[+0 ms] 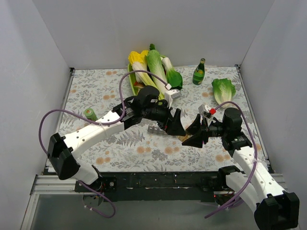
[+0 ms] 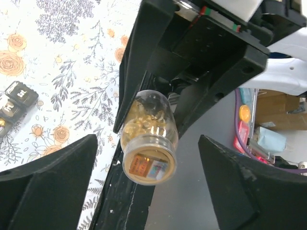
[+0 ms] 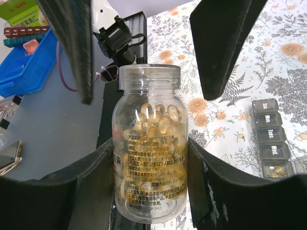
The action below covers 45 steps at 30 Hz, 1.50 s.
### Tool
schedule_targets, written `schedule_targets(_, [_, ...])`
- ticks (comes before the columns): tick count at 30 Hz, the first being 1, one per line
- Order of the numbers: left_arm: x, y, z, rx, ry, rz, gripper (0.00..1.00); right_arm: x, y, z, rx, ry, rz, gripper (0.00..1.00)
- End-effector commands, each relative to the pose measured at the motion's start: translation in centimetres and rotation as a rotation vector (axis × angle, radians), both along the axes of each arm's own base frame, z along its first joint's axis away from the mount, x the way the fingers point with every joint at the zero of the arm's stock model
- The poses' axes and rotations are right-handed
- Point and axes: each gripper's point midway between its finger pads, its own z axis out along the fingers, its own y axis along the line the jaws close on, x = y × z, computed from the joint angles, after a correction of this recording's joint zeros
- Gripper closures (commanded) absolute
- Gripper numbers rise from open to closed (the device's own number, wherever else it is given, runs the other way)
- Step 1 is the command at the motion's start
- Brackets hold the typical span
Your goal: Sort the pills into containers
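The right gripper (image 3: 146,191) clamps a capped clear bottle (image 3: 148,143), half full of yellow capsules (image 3: 158,120), at frame centre. The left gripper (image 2: 148,143) gapes wide, holding nothing. The strip of containers (image 3: 272,139) lies lower right on the table (image 3: 230,120), and its lowest compartment shows something yellow.

The pill jar (image 3: 148,143) sits clamped between the right jaws, with pills (image 3: 158,117) inside it. The left jaws face it, spread to either side of its far end and apart from it, so the jar lies between the 2 pairs of jaws. The containers (image 1: 156,128) lie on the desk (image 1: 96,91) just left of the left jaws. Behind the left jaws lies the vegetable tray (image 1: 132,81). Behind the right jaws stands a bottle (image 1: 199,72), with a leafy vegetable (image 1: 223,89) to its right. A can (image 1: 90,113) sits well left of the left jaws.
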Motion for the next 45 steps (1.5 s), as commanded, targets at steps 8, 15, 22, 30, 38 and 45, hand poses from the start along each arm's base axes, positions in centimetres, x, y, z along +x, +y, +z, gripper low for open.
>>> schedule_targets(8, [-0.4, 3.5, 6.1, -0.183, -0.025, 0.187, 0.02, -0.7, 0.0, 1.5, 0.028, -0.055, 0.039, 0.99])
schedule_targets(15, [-1.6, 2.4, 3.7, -0.122, 0.253, 0.193, 0.02, -0.5, 0.0, 1.5, 0.024, -0.062, 0.031, 0.99])
schedule_targets(22, [-1.1, 1.3, 2.0, -0.05, 0.305, 0.207, 0.12, -0.5, 0.0, 1.4, 0.022, -0.064, 0.027, 0.99])
schedule_targets(30, [-1.7, 0.7, 1.4, -0.029, 0.349, 0.167, 0.41, -0.3, 0.0, 1.4, 0.02, -0.066, 0.019, 0.99])
schedule_targets(38, [-2.7, 0.5, 3.1, -0.084, 0.188, 0.028, 0.87, -0.3, 0.1, 1.2, 0.019, -0.035, 0.023, 0.99])
schedule_targets(45, [-2.8, 0.2, 5.2, -0.152, -0.053, -0.115, 0.83, -0.6, 0.2, 1.1, 0.034, 0.032, 0.051, 0.99])
